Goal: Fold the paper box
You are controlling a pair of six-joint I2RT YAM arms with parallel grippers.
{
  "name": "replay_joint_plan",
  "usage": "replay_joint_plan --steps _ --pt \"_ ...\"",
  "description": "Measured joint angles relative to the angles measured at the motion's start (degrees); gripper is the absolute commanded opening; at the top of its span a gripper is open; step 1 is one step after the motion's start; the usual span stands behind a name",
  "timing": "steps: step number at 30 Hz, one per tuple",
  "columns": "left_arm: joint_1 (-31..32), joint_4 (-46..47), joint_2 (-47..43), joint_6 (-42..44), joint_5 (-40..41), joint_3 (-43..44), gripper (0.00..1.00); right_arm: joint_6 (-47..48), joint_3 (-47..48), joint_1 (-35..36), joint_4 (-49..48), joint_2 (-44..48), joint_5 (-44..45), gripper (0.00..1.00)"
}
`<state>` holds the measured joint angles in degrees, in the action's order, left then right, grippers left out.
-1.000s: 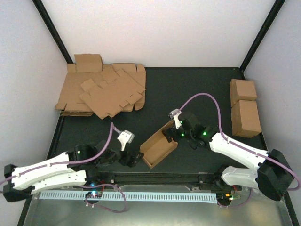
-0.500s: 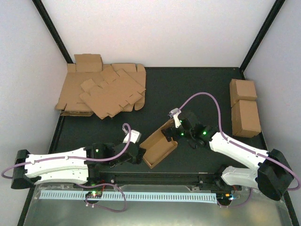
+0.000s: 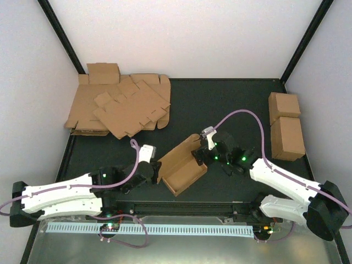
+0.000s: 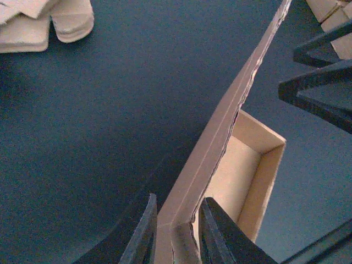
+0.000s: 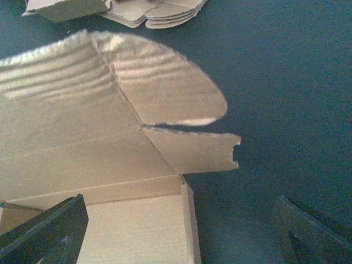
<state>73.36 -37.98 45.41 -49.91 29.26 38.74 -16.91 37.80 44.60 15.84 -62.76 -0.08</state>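
The paper box [image 3: 184,168] lies mid-table as a half-folded brown tray with its long lid panel standing up on the far-left side. My left gripper [image 3: 158,169] is at the box's near-left end. In the left wrist view its fingers [image 4: 144,234] press from both sides on the upright cardboard wall [image 4: 220,137], so my left gripper [image 4: 176,234] is shut on the box. My right gripper [image 3: 199,155] hovers at the box's far-right end. In the right wrist view my right gripper [image 5: 179,236] stands wide open over the tray corner [image 5: 187,220], below the rounded flap [image 5: 165,88], holding nothing.
A heap of flat cardboard sheets [image 3: 118,107] fills the back-left corner, and its edge shows in both wrist views [image 4: 49,25] [image 5: 148,11]. Two finished cuboid boxes [image 3: 286,126] stand at the right edge. White walls and black frame posts bound the dark mat [image 3: 220,104].
My left arm has shifted a little at the box and its jaws have closed from wide open onto the left wall. The box's lid panel has tipped outward. The right gripper has shifted a little and stayed open.
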Motion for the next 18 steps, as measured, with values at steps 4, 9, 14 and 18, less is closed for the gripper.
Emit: replay_joint_plan --steps 4,9,14,18 --pt "-2.49 1.95 -1.6 3.26 0.13 -1.2 0.15 -0.87 -1.11 -0.02 -0.09 0.98 0.61 0.95" --pt "-6.32 5.42 -2.82 8.17 -0.66 -2.49 0.13 -2.99 -2.58 -0.02 -0.42 1.22 0.35 0.95" --pt "-10.34 8.22 -3.06 12.44 -2.86 -3.1 0.13 -6.25 -6.36 -0.02 -1.99 1.25 -1.31 0.96" --pt "-13.4 10.16 -3.04 14.91 -5.4 -3.45 0.13 -8.74 -9.44 -0.02 -3.1 0.87 -3.56 0.95"
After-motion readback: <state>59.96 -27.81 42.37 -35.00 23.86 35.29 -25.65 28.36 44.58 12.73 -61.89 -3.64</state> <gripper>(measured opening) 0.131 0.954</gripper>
